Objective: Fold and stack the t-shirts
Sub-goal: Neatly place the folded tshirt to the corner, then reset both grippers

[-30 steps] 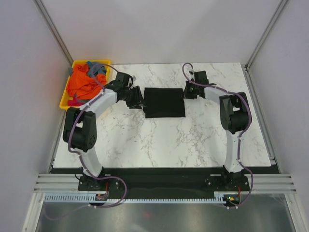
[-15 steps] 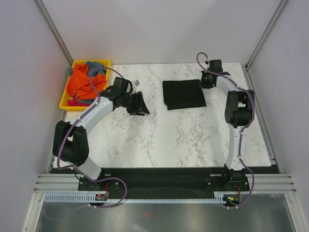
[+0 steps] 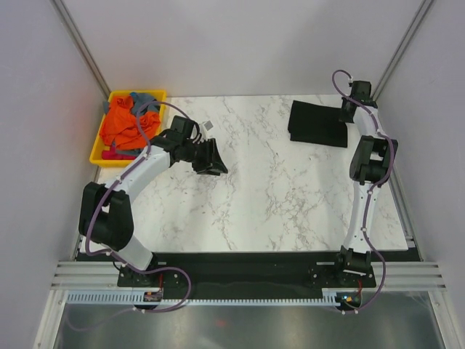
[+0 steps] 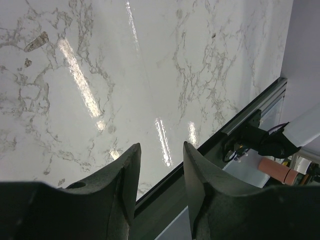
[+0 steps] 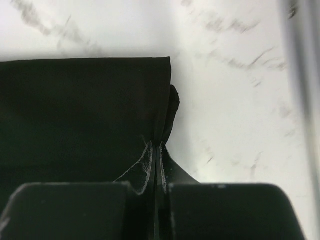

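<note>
Firmly, the black t-shirt (image 5: 75, 110) is pinched at its edge by the clamped right gripper (image 5: 157, 150) — on a marble table (image 4: 150, 60). The left gripper (image 4: 160, 165) is seen part-spread — empty.

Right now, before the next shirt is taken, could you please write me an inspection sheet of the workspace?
Surface: white marble table, bare in the middle.
Job's things: black t-shirt folded, at the far right corner; orange and grey-blue t-shirts crumpled in the yellow tray at the far left.
Clutter: one small scrap on the table, too small to identify.
Grippers: left gripper open, holding nothing, over bare marble; right gripper shut on the black t-shirt's edge.
Cables: purple cables run along both arms, looped at the wrists and bases.
Surroundings: plain white walls with metal frame posts.
</note>
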You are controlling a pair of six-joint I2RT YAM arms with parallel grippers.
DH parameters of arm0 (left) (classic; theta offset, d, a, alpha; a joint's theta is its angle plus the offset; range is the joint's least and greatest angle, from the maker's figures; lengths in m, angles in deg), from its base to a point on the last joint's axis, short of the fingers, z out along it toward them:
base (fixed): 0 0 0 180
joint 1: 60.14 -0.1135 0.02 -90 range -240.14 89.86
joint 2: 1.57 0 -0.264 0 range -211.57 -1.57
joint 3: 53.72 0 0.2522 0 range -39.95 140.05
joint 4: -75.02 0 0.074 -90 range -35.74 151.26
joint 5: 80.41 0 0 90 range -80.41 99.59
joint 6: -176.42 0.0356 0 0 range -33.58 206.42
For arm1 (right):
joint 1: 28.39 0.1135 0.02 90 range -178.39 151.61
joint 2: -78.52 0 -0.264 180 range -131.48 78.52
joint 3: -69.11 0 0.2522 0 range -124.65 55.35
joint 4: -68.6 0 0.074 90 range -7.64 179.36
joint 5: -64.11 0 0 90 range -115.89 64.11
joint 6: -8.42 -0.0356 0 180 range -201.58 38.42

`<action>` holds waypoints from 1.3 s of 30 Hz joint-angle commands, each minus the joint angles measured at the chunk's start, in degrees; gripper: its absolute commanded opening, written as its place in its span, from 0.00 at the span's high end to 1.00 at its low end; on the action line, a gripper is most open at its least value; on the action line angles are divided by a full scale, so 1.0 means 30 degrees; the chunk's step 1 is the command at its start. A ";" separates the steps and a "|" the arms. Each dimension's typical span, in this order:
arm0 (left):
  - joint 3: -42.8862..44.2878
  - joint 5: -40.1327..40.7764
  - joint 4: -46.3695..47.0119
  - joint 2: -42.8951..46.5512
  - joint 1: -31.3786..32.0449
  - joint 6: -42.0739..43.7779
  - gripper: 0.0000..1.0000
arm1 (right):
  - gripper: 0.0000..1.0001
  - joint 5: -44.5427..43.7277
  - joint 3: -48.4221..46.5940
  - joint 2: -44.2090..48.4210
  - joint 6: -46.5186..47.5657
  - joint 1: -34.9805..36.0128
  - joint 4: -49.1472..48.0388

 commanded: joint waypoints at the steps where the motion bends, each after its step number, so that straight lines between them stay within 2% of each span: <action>1: 0.0543 -0.1027 -0.0002 0.0238 0.0026 0.0742 0.53 | 1.00 -0.1875 -0.2760 -0.1383 0.1421 -0.0050 -0.0147; 12: 0.0544 -0.1555 0.0203 0.0003 0.0054 0.0771 0.52 | 1.00 -0.2814 -0.5399 -0.3789 0.2767 -0.0695 -0.5475; 17: 0.0369 -0.1584 0.0524 0.0150 0.0025 0.0654 0.52 | 1.00 -0.3166 -0.5459 -0.3850 0.3120 -0.0812 -0.6828; 21: 0.0368 -0.1965 0.0584 0.0062 0.0025 0.0566 0.51 | 0.96 -0.2785 -0.5577 -0.3879 0.2947 -0.0812 -0.7238; 22: 0.0368 -0.1936 0.0584 0.0033 0.0054 0.0566 0.51 | 0.92 -0.2843 -0.5577 -0.3908 0.2858 -0.0812 -0.7413; 23: 0.0368 -0.1936 0.0613 0.0062 0.0026 0.0537 0.51 | 0.78 -0.2989 -0.5548 -0.3850 0.2741 -0.0783 -0.7502; 25: 0.0310 -0.1820 0.0613 0.0266 0.0026 0.0566 0.51 | 0.65 -0.3078 -0.5314 -0.3471 0.2390 -0.0783 -0.7533; 28: 0.0222 -0.1177 0.0672 0.0705 0.0026 0.0742 0.51 | 0.56 -0.2875 -0.4117 -0.1776 0.1513 -0.0783 -0.7269; 30: 0.0251 -0.0795 0.0817 0.1378 0.0025 0.0887 0.50 | 0.43 -0.2524 -0.2105 0.0325 0.0781 -0.0783 -0.7124; 31: 0.0251 -0.0852 0.1050 0.1641 0.0054 0.0888 0.50 | 0.34 -0.2289 -0.1365 0.1123 -0.0383 -0.0783 -0.7064; 32: 0.0309 -0.0939 0.1111 0.2050 0.0026 0.0975 0.50 | 0.04 -0.2113 -0.0459 0.2059 -0.0975 -0.0667 -0.7064; 35: 0.0981 -0.1087 0.1111 0.2957 0.0026 0.1531 0.48 | 0.02 -0.2110 0.3174 0.6071 -0.2906 -0.0113 -0.7064; 39: 0.1481 0.0285 0.1403 0.4538 0.0025 0.1766 0.46 | 0.02 -0.2054 0.8003 1.2273 -0.4668 0.1206 -0.5373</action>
